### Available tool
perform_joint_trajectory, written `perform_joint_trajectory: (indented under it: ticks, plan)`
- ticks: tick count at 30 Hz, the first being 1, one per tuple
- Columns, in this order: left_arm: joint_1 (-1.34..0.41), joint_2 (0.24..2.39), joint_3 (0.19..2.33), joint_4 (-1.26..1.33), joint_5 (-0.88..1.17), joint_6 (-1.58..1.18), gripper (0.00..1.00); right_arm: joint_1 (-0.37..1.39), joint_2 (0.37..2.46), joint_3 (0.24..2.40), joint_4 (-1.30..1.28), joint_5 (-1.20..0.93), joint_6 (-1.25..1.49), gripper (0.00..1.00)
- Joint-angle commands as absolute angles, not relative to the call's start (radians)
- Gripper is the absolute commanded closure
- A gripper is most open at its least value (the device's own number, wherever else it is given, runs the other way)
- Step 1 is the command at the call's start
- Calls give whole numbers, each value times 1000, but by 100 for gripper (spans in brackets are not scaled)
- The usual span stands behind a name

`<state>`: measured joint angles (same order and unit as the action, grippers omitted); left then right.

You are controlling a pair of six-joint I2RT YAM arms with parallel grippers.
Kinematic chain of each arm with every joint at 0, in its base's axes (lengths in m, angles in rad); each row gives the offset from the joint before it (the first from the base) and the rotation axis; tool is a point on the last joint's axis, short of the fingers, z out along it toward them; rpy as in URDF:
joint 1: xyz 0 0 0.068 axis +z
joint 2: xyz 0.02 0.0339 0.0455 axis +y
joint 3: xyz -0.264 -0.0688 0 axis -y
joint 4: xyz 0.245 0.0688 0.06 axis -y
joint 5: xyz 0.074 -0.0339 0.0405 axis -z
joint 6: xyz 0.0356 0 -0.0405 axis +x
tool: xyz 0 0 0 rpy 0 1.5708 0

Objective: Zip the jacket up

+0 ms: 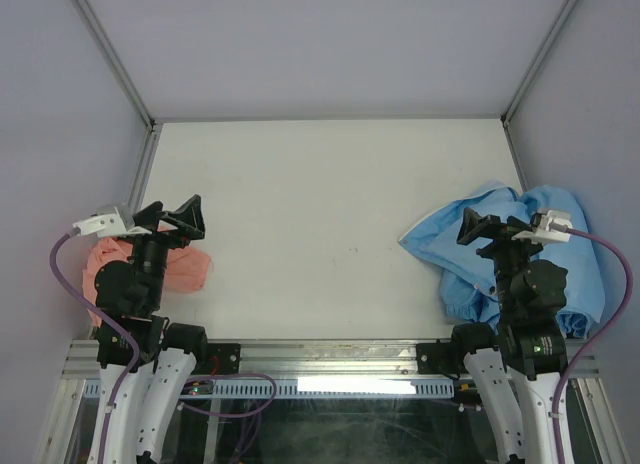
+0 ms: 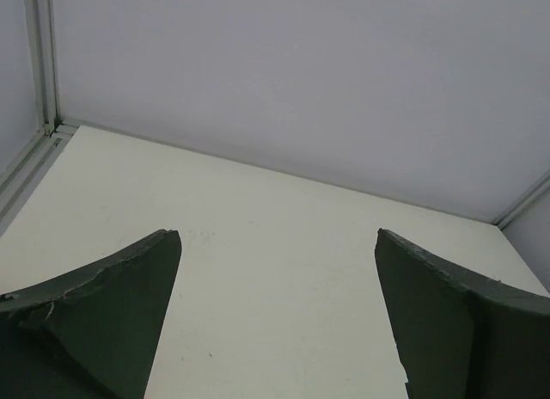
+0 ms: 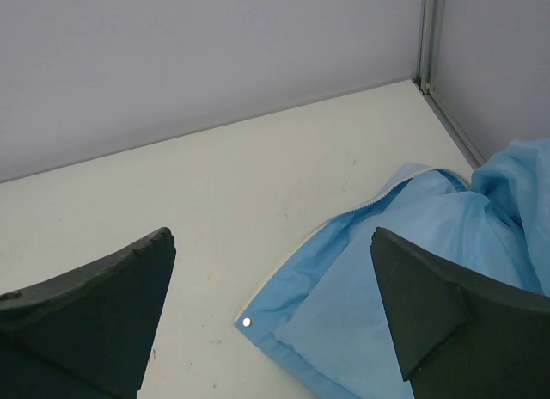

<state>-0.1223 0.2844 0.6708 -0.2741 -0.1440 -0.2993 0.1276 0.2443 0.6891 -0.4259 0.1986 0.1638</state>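
Note:
The light blue jacket (image 1: 450,246) lies bunched at the table's right side, partly under my right arm. In the right wrist view the jacket (image 3: 404,270) shows a front corner with a silver snap (image 3: 247,322) and its white zipper edge (image 3: 320,231) running up to the right. My right gripper (image 1: 487,227) is open and empty, raised above the jacket's left part; its fingers frame the corner (image 3: 272,234). My left gripper (image 1: 170,217) is open and empty at the table's left, over bare table in its wrist view (image 2: 279,233).
A salmon-pink garment (image 1: 185,269) lies crumpled under my left arm at the near left. Grey walls (image 1: 320,44) with metal frame posts enclose the white table (image 1: 310,224) on three sides.

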Motion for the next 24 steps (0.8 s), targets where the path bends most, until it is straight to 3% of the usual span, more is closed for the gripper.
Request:
perform_joint_trajectory:
  ticks: [1,13,24]
  plan:
    - [-108,267,667,-211,-115,-303,1,120,242,690,-362,187,151,1]
    - [-135,256,665,-206,-114,-299,1,119,349,737,-443,260,246,1]
    - [-164,246,660,-204,-119,-297,1,119,787,890,-786,550,573,1]
